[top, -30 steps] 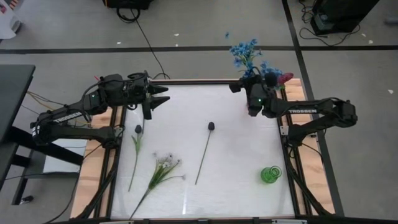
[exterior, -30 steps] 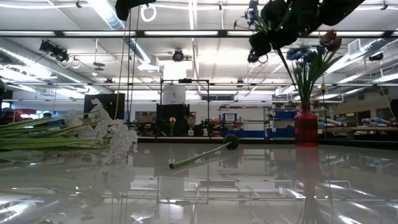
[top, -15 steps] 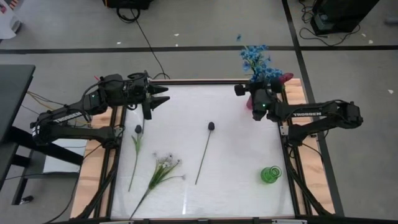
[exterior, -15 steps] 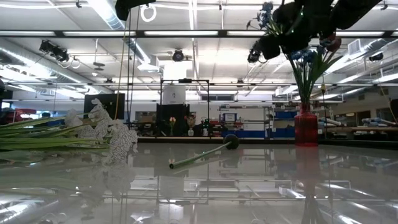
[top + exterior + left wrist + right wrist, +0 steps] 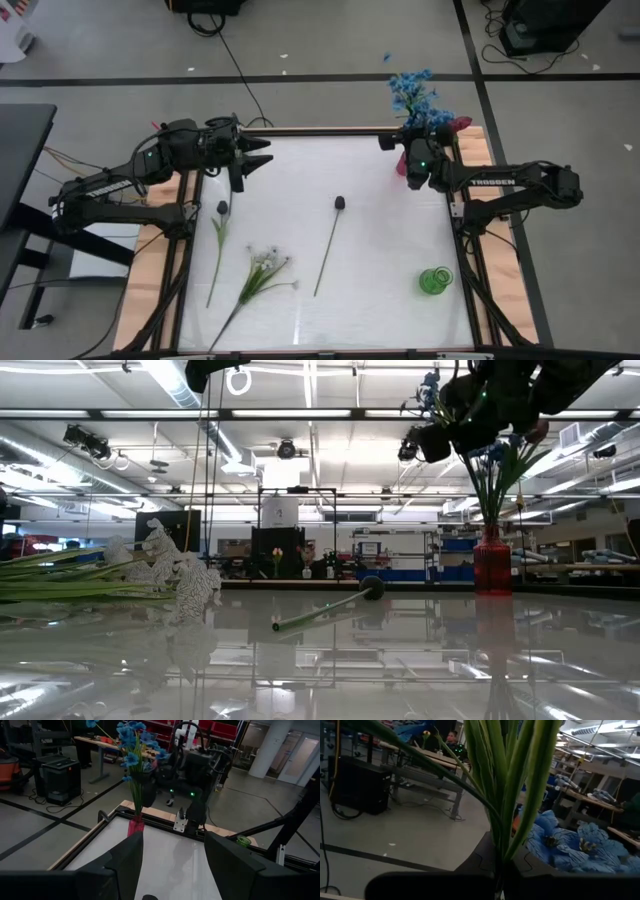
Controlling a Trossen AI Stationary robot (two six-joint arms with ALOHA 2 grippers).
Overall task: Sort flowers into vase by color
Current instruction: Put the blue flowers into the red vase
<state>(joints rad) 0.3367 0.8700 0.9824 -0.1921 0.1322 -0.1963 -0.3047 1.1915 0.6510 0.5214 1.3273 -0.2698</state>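
Partly done, by the look of the white glossy table top (image 5: 380,230) filling the middle of the high view. At its upper right corner, pinched tight in the right gripper (image 5: 413,152): the green stems of a spray of blue-clustered artificial flowers (image 5: 412,92), held upright at the small red glass vase (image 5: 491,565), with a red-pink bud (image 5: 460,124) just beside; cannot tell whether fully seated in it. At the upper left corner, waiting above the surface with fingers spread and nothing between them: the left gripper (image 5: 252,160). Left to sort, lying flat at the lower left and centre: a white-clustered flower spray (image 5: 262,270), a long green stem with a dark bud (image 5: 333,240), and a second dark-budded stem (image 5: 217,245) near the left edge. Standing at the lower right, apparently empty: a small green glass vase (image 5: 435,281). Likely remaining: releasing the blue spray, then fetching the three lying flowers.
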